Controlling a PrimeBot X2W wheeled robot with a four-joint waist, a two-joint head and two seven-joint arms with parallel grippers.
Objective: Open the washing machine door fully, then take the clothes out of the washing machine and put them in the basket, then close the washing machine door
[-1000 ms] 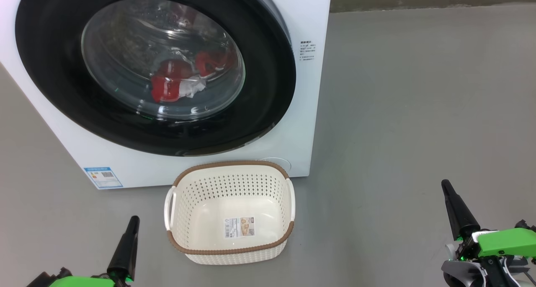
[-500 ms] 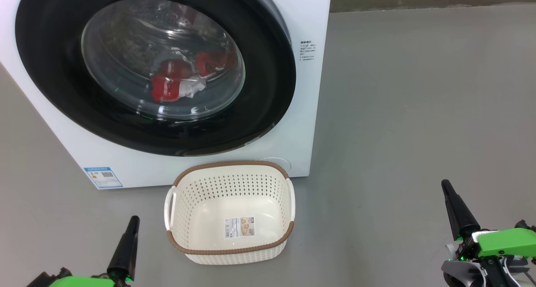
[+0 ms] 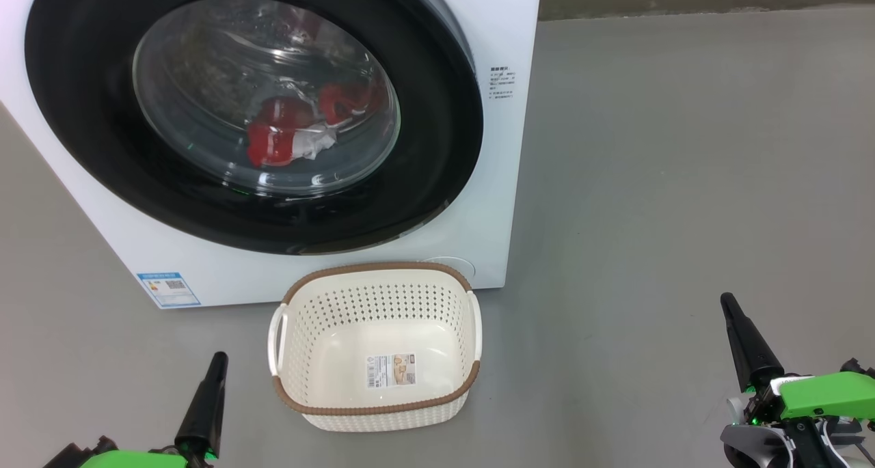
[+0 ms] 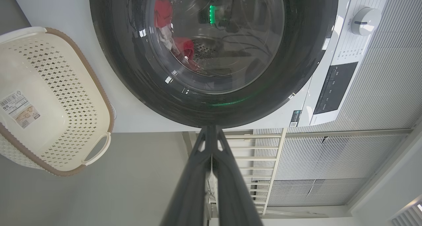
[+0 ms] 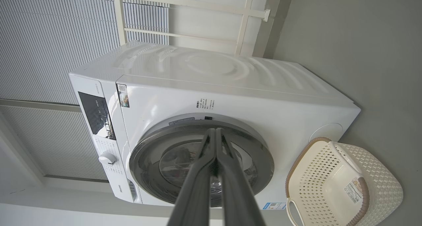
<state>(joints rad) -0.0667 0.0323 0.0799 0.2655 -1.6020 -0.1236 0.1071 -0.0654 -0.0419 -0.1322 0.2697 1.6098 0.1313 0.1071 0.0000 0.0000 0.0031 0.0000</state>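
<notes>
Hovering well above the floor, my left gripper (image 3: 218, 359) and right gripper (image 3: 727, 300) are both closed, gripping nothing; red clothes (image 3: 273, 143) lie behind the shut door (image 3: 89, 113), basket (image 3: 376, 268) just in front.

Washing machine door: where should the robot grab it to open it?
Probably the right edge of the door, coming from the right: there the black rim lifts off the white machine, leaving a gap, while the glossy round front offers nothing to pinch.
</notes>
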